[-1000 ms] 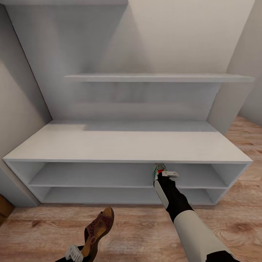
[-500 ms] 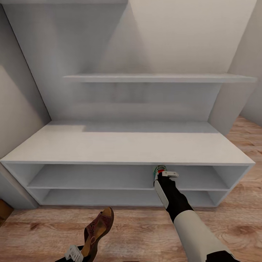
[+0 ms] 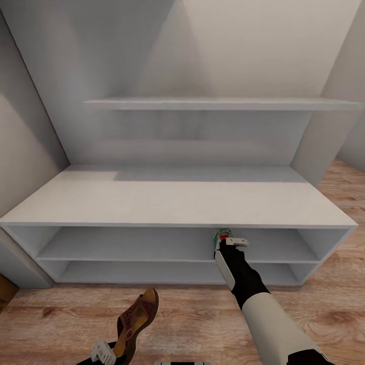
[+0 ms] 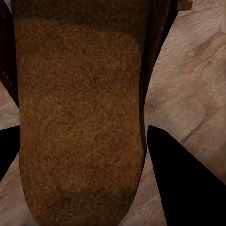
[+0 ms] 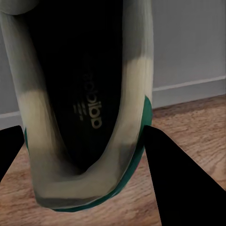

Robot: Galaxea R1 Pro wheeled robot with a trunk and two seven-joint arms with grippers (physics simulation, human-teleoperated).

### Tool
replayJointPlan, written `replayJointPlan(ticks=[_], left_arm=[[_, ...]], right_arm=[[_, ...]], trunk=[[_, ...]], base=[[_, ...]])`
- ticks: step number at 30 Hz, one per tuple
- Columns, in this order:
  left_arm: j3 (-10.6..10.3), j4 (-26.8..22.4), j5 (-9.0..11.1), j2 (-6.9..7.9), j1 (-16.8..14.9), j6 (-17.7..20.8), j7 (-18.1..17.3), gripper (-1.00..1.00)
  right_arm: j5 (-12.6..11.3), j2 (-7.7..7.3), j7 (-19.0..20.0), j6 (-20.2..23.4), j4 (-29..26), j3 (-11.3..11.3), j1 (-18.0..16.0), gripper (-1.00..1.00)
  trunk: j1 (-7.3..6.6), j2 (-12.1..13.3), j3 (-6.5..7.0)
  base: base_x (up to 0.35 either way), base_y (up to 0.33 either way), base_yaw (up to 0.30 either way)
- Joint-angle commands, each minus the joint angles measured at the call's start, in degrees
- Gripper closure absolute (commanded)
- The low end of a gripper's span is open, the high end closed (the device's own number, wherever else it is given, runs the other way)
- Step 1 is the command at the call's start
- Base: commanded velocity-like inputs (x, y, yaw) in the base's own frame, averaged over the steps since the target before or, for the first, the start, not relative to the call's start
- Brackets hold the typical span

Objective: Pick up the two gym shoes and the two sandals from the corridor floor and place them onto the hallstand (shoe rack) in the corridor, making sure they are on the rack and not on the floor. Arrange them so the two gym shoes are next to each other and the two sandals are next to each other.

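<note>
The pale grey hallstand (image 3: 177, 200) stands against the wall, its top board and both open tiers bare. My right gripper (image 3: 229, 242) is shut on one white gym shoe (image 3: 222, 234) with green stripes, held at the mouth of the upper tier just under the top board's front edge. In the right wrist view the gym shoe (image 5: 84, 108) shows its dark lining between the black fingers (image 5: 181, 183). Low at the left, my left gripper (image 3: 104, 352) is shut on a dark brown sandal (image 3: 136, 322), toe pointing toward the rack, above the floor. The sandal's tan footbed (image 4: 77, 113) lies between the left fingers (image 4: 183, 188).
A floating wall shelf (image 3: 223, 104) hangs above the hallstand. Grey walls close in on the left and right of it. Light brown wood-plank floor (image 3: 192, 319) runs in front of the rack and past its right end.
The whole picture has shifted slightly, so the camera has moved a little. Both grippers keep the same hold, and the gym shoe stays at the upper tier's front.
</note>
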Motion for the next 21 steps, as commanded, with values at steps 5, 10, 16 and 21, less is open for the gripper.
replayJointPlan(ticks=[5,10,16,21], left_arm=[[0.37,-0.03,-0.64,-0.04,-0.02,-0.39,-0.18,1.00],[0.40,-0.03,-0.67,-0.04,-0.02,-0.39,-0.18,1.00],[0.41,-0.03,-0.67,-0.04,-0.02,-0.39,-0.18,1.00],[0.41,0.02,-0.67,0.00,-0.02,-0.39,-0.18,1.00]], right_arm=[[-0.54,0.00,-0.59,0.23,0.37,0.05,0.00,1.00],[-0.54,0.00,-0.59,0.25,0.37,0.05,0.00,1.00],[-0.54,0.00,-0.59,0.22,0.35,0.05,0.00,1.00],[-0.54,0.00,-0.60,0.22,0.37,0.05,0.00,1.00]], trunk=[[0.00,-0.01,-0.06],[0.00,-0.01,-0.06],[0.00,-0.01,-0.06],[0.00,-0.01,-0.06]], base=[[0.141,0.000,0.000],[0.038,0.000,0.000],[0.096,0.000,0.000],[0.153,0.000,0.000]])
